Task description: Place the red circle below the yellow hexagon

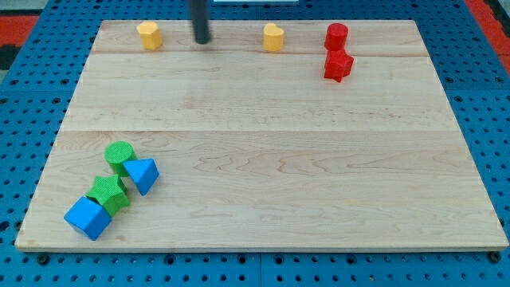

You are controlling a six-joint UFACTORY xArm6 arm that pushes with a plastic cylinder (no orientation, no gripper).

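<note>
Camera view, one entry. Red circle (336, 36): short upright cylinder, flat round top, at the view's top right of the desk (263, 159), touching or just above a red block (338, 65) of angular, unclear shape. Yellow hexagon (148, 34): top left, well apart from the red circle. Yellow heart (273, 37): top centre. Your tip (202, 41) is moving between hexagon and heart, touching neither; it is a plain rod, so no end effector is there for you to read as open or closed. Bottom-left cluster: green circle (119, 155), blue triangle (142, 174), green block (107, 194), blue cube (87, 218). Desk: pale wooden board on blue pegboard (24, 96). Rod's upper length is cut off at the top edge.
</note>
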